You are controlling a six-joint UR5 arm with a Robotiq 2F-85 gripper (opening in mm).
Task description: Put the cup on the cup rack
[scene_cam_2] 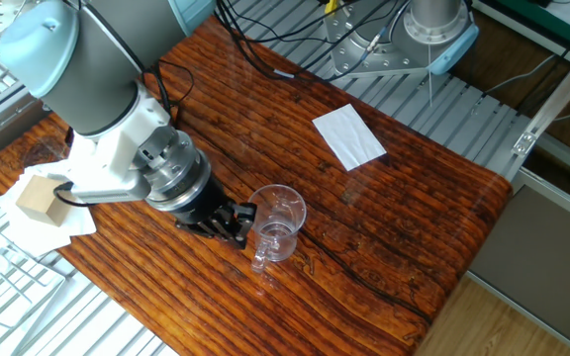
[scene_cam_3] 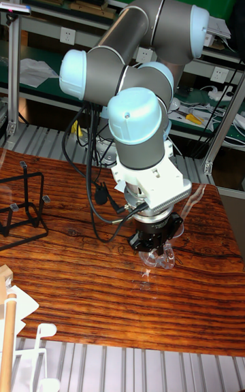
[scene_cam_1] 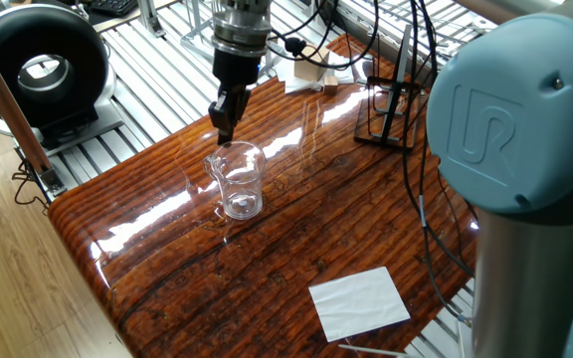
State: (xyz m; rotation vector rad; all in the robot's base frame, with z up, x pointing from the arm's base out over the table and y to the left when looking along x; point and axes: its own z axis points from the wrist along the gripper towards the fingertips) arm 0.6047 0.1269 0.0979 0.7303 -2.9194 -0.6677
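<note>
The cup [scene_cam_1: 239, 179] is small, clear and beaker-like, and it stands upright on the wooden table, with a handle on its side. It also shows in the other fixed view as the cup [scene_cam_2: 278, 222]. My gripper [scene_cam_1: 224, 127] hangs just behind the cup's rim, close to it, with nothing between its fingers. Its dark fingers [scene_cam_2: 237, 211] are together, so the gripper [scene_cam_2: 240, 225] is closed beside the cup. The cup rack [scene_cam_1: 386, 109], a black thin-wire stand, sits at the table's far right corner, well away from the cup. In the tall view the gripper [scene_cam_3: 154, 248] mostly hides the cup [scene_cam_3: 163, 260]; the cup rack [scene_cam_3: 20, 208] stands at the left.
A white paper sheet [scene_cam_1: 359, 303] lies near the table's front right. A wooden block [scene_cam_1: 311, 75] on papers sits at the far edge, with black cables [scene_cam_1: 421, 149] trailing past the rack. A round black device [scene_cam_1: 38, 60] stands off the table's left.
</note>
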